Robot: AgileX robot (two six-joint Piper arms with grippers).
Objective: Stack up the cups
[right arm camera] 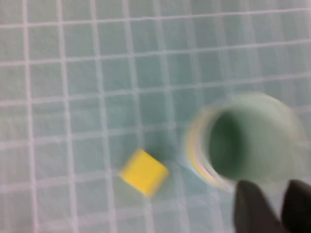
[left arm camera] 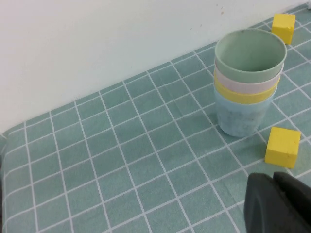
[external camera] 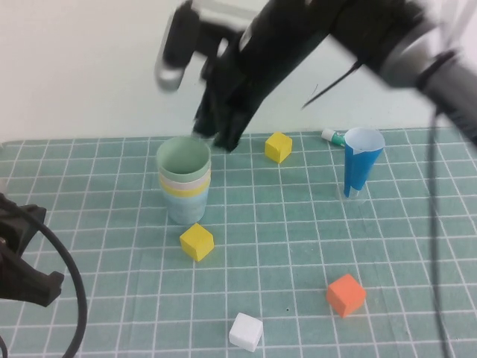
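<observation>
As right hand (external camera: 217, 137) overhangs cups (external camera: 184, 186), left hand (left arm camera: 278, 205) flanks.

we see a desk (external camera: 112, 313) covered by a teal-green mat ruled with thin white lines into a grid of squares. behind its far edge a plain off-white wall (external camera: 82, 67) rises, bare and unmarked apart from a few faint specks. the light is soft and even, leaving only mild shadows on the mat.

We see the four cups (external camera: 184, 179) nested upright in one stack, green on top, then pink, yellow, blue, just below our right gripper (external camera: 216, 134).
</observation>
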